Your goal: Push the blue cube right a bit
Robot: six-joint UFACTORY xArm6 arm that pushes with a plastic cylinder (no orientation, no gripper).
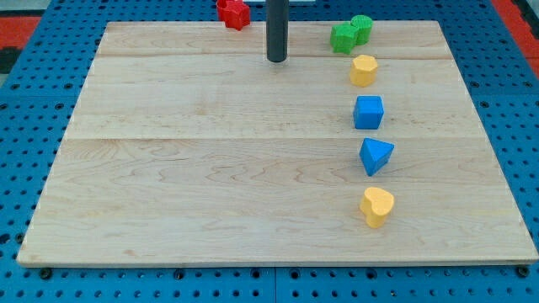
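Looks like a robotics lab bench to me. I'm looking down at a pale wooden board (210,168) sitting on a blue perforated base (34,84) with rows of mounting holes, the sort of plate you bolt test rigs onto. A red patch of the same holed stuff shows at the view's top left corner (25,17). Nothing homey, just a tidy test setup.

One camera looks down at a slant from the near edge, taking in the whole board (210,168).
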